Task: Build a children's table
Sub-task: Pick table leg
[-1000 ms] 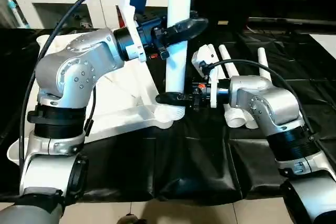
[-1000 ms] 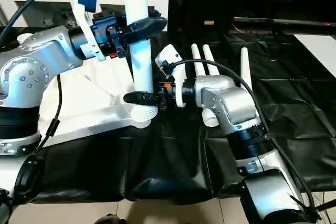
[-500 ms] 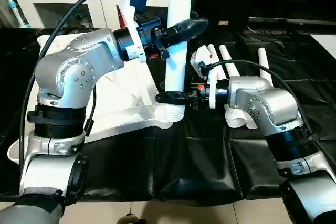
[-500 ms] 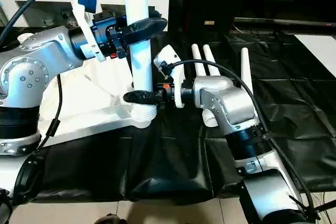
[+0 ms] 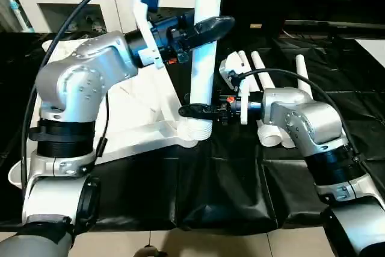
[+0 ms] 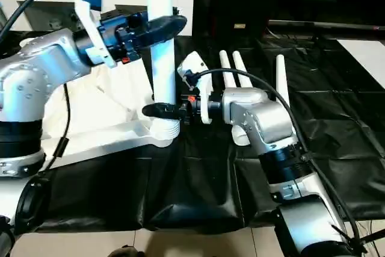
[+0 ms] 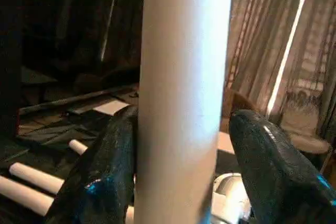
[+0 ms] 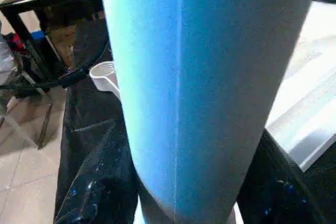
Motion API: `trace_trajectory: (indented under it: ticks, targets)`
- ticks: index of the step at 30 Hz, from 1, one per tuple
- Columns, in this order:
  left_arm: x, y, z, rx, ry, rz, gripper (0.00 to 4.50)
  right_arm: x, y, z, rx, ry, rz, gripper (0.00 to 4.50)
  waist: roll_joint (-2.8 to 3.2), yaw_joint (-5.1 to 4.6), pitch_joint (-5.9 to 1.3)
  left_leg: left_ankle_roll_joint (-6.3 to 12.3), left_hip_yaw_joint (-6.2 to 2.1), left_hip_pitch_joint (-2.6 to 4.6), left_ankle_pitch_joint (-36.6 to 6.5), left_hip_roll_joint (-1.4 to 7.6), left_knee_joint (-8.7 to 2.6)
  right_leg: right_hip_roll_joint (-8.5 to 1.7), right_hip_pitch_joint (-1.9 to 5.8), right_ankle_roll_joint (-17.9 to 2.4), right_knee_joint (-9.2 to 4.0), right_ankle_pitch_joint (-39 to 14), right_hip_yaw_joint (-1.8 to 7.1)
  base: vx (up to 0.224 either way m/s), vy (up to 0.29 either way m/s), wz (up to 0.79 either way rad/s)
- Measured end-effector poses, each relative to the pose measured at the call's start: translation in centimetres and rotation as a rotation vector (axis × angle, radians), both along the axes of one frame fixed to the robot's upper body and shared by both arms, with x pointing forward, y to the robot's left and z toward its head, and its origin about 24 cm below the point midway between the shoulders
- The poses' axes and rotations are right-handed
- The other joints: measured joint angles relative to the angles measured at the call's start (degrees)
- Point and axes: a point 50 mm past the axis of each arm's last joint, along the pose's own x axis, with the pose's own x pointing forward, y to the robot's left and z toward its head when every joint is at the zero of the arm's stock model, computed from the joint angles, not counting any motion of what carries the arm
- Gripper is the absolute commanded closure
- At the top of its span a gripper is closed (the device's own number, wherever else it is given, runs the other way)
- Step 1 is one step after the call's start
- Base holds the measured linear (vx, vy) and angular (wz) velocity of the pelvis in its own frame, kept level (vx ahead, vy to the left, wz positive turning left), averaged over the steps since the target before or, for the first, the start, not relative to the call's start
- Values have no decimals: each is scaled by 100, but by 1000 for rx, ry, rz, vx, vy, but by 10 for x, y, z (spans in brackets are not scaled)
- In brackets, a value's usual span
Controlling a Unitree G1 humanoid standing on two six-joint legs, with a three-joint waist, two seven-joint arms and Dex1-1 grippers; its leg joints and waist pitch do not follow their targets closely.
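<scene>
Starts with the black-sheeted worktop point(image 5: 228, 179), spread wide around the corner socket point(image 5: 195, 130) that serves as landmark here. Next in size, the children's table top point(image 5: 141, 103): white, underside up, reaching away leftward from that socket, which sits at its near right corner beside the sheet.

Then the upright leg point(image 5: 204, 64): held up with its ribbed end not yet in the socket, long axis rising straight above it and running off past the upper edge of the head views. Looks vertical, or very close to it. Three spare legs point(image 6: 228, 70) on the sheet to the right of the socket and a little beyond it, side by side, thin ends pointing away from the robot.

Down to the claws. High above the socket, the left claw point(image 5: 207, 26) straddling the leg, fingers apart: in its wrist view, one finger point(image 7: 105, 177) against the white shaft, the other point(image 7: 268, 166) standing just clear of it. So, no firm hold there. Just above the socket, the right claw point(image 5: 195, 111) reaching in from the right and clamped on the leg's thick lower part, fingers point(image 8: 94, 198) pressed to either side.

Judging by this: seating or twisting the leg home hinges on keeping that axis in line with the socket. Right arm nearer the joint, so better placed to drive; left better placed to steady the top.
</scene>
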Motion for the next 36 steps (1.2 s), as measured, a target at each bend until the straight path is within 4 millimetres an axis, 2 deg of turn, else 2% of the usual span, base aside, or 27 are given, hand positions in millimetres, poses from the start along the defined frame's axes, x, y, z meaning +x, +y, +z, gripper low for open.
trace_trajectory:
  ticks: [2, 6, 10, 13, 15, 18, 20, 24, 26, 30, 33, 36]
  targets:
    - [1, 3, 5, -12, -6, 14, 117, -2, 1, 3, 5, -17, 5, 262, 0, 0, 0, 0, 0, 0, 0, 0, 0, 0, 0, 0, 0, 0, 0, 0, 0, 0]
    - [5, 10, 11, -53, 4, 28, 80, -4, -1, 8, 28, -22, 1, 263, 1, 5, -1, 0, 0, 1, 0, 0, 0, 0, 1, 0, -1, 0, 0, 0, 0, 0]
    - [14, 30, 7, -122, 55, 74, 69, -9, -10, 2, 31, 3, -18, 264, 5, 9, 0, 0, 0, 0, 0, 0, 0, 0, 1, 0, -1, 0, -1, 0, 0, 0]
    - [12, 45, 9, -171, 48, 102, 69, -12, -18, -1, 29, 18, -38, 264, 15, 9, -3, 1, -1, -1, -1, 0, 1, 0, 2, 0, -4, 0, 0, 0, 0, 0]
    - [10, 54, 2, -185, 58, 121, 69, -14, -21, 2, 42, 8, -40, 264, 46, 7, -7, 3, 0, 0, -3, -2, 1, -1, 2, 0, -4, 0, 1, 0, 0, 0]
    - [0, 58, -21, -159, 77, 140, 69, -18, -28, 2, 64, 7, -76, 264, 51, 8, -8, 2, -1, 1, -2, 2, 1, 2, 1, 0, 0, -1, -1, 0, 0, 0]
    - [-1, 58, -31, -154, 98, 143, 69, -18, -30, -1, 64, 28, -101, 264, 56, 6, -5, -3, -1, 1, 1, 3, 2, 2, 0, -2, 1, 2, -2, 0, 0, 0]
    - [-4, 44, -24, -202, 40, 140, 69, -21, -22, -9, 77, 57, -95, 264, 63, 16, -5, -5, -1, 2, 4, 2, 10, -3, 10, -3, 1, 11, -1, 0, 0, 0]
    - [4, 40, -23, -189, 53, 232, 69, -21, -20, -8, 73, 50, -102, 264, 63, 18, -5, -5, -1, 7, 4, 2, 12, -3, 15, -1, 0, 13, -1, 0, 0, 0]
    - [29, 31, -29, -19, 81, 471, 69, -21, -14, -12, 19, 13, -120, 264, 66, 10, -6, -5, -2, 13, 5, 2, 13, -3, 22, 15, -5, 19, 1, 0, 0, 0]
    - [29, 13, -30, -26, 87, 447, 69, -17, -11, -19, -12, 8, -162, 264, 66, 10, -6, -4, -1, -4, 5, 1, 13, -3, 10, 18, -9, 20, 2, 0, 0, 0]
    - [23, 8, -23, -31, 59, 420, 69, -16, -10, -18, -13, -14, -169, 264, 66, -3, -6, -2, -1, -24, 5, 3, 13, 0, -17, 16, -6, 18, 0, 0, 0, 0]
